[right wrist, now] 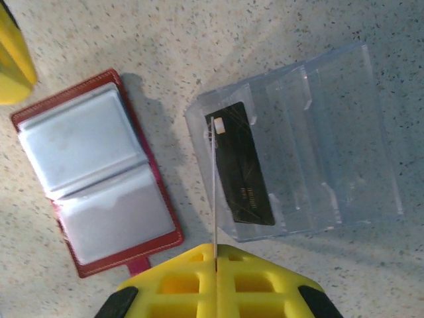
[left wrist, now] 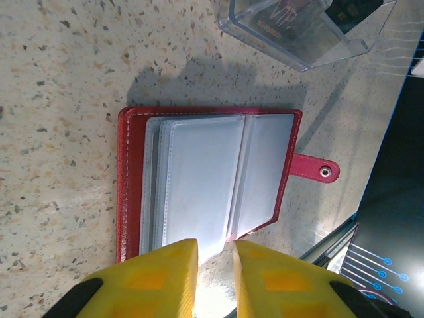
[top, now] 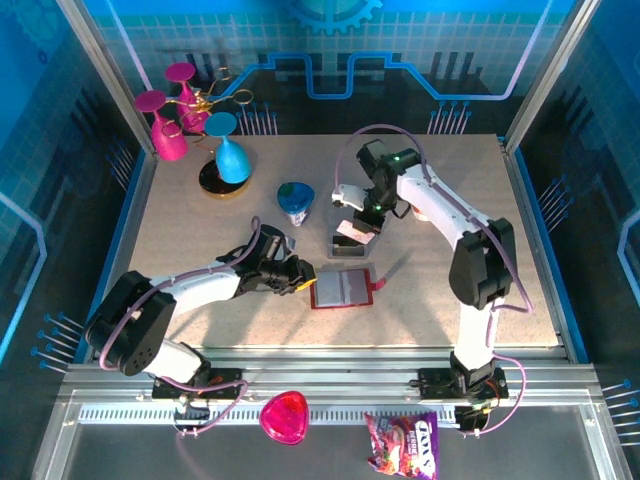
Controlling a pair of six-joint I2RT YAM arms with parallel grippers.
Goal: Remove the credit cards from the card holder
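The card holder (top: 343,290) lies open on the table, dark red with pale grey pockets (left wrist: 205,179) and a red snap tab (left wrist: 317,169). My left gripper (left wrist: 215,262) sits low at its left edge (top: 305,283). The jaws stand slightly apart, with bare table between them, and one finger (left wrist: 159,275) overlaps the grey pages. My right gripper (right wrist: 216,250) is shut on a credit card (right wrist: 215,192) seen edge-on. It holds the card over a clear plastic stand (right wrist: 318,146). A dark credit card (right wrist: 242,165) stands in that stand (top: 350,245).
A blue cone-shaped cup (top: 295,200) stands behind the wallet. A rack of pink and blue goblets (top: 190,120) is at the back left. A pink heart dish (top: 285,417) and a snack bag (top: 402,443) lie on the near ledge in front of the arm bases.
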